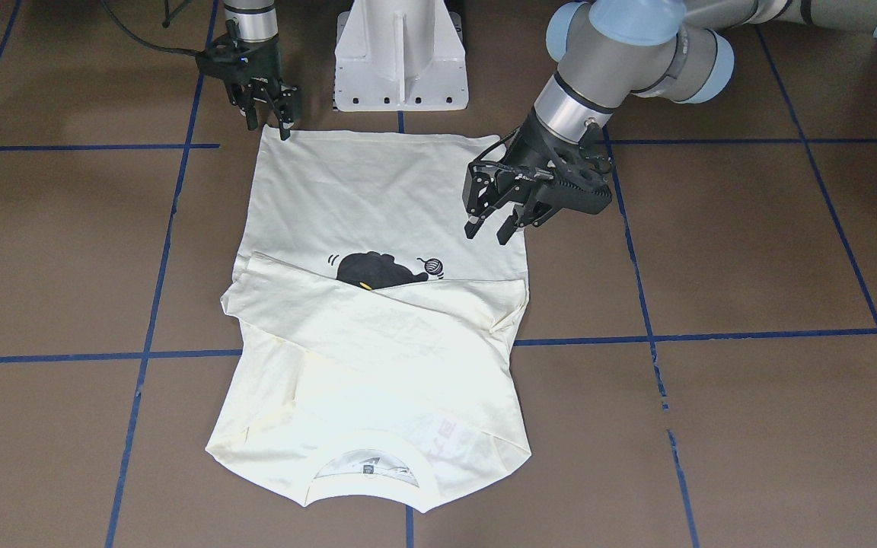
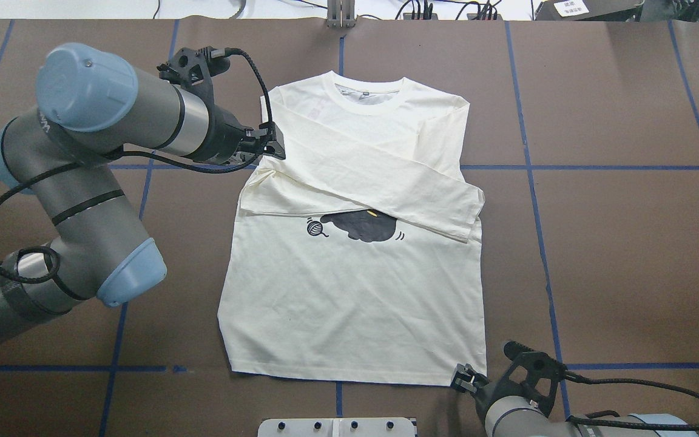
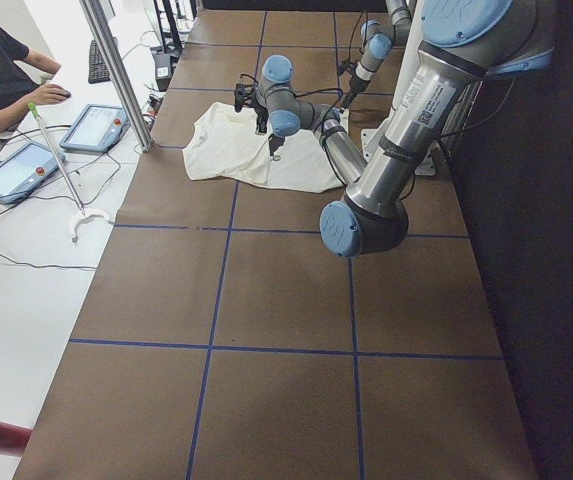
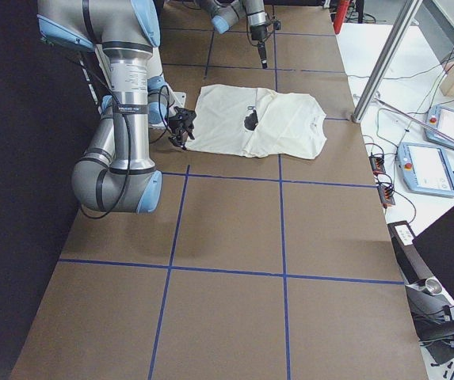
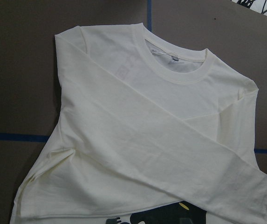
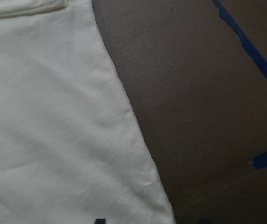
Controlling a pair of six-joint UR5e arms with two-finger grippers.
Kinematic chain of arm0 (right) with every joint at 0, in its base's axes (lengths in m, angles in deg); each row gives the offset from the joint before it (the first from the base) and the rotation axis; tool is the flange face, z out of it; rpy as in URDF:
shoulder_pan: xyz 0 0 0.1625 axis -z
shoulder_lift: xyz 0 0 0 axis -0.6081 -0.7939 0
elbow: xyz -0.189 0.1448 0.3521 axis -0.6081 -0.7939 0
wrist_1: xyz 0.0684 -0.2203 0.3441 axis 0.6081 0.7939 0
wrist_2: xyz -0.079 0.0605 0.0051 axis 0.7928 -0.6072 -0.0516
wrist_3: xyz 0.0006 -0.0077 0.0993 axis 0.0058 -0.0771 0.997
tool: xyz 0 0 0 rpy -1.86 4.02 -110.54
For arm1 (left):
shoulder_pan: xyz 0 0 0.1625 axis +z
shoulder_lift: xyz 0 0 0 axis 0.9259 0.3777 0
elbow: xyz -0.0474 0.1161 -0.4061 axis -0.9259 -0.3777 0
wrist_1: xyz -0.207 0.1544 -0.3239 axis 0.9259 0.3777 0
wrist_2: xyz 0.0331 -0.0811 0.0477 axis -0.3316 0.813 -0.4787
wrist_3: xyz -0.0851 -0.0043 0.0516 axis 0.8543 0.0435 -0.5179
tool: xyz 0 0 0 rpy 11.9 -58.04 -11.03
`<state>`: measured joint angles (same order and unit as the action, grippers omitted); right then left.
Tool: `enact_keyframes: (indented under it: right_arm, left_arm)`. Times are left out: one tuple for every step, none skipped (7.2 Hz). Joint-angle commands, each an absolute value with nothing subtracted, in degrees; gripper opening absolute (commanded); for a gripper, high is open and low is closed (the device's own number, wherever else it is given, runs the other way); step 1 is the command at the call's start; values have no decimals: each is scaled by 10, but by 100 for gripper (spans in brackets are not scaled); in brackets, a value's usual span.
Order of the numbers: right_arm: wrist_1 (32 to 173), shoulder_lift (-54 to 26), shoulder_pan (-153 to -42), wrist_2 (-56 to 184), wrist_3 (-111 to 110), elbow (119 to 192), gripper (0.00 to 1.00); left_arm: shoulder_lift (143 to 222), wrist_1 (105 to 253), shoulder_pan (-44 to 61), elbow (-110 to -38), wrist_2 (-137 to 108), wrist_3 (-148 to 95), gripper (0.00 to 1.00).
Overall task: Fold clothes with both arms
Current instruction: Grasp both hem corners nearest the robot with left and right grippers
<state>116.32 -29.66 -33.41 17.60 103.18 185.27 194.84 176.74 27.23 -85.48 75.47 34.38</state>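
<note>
Partly, crossed sleeves (image 1: 377,323) hide the black cat print (image 1: 376,270) on the pale cream long-sleeved T-shirt (image 1: 377,190); the left gripper (image 1: 486,234) and right gripper (image 1: 268,127) hold their fingers apart.

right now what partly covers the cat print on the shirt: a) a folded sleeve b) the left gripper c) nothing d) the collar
a: a sleeve lies folded across the shirt, its edge overlapping the top of the cat print.
</note>
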Motion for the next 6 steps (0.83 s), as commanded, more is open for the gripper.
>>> enact_keyframes:
  right_arm:
    - [1166, -295, -331, 175, 1034, 1845, 24]
    - [1165, -295, -331, 174, 1033, 1846, 0]
    - [1165, -296, -330, 172, 1033, 1847, 0]
    - [1165, -298, -327, 172, 1033, 1850, 0]
    - [1165, -298, -326, 170, 1032, 1861, 0]
    - [1166, -302, -329, 169, 1028, 1873, 0]
  left_arm:
    - [1948, 1767, 273, -851, 754, 343, 55]
    - [1947, 1767, 273, -851, 754, 344, 56]
    - [1947, 1768, 273, -851, 754, 344, 56]
    - [1947, 1767, 273, -852, 754, 343, 57]
    - [1918, 1766, 271, -872, 753, 346, 57]
    - [1864, 1765, 275, -901, 742, 366, 61]
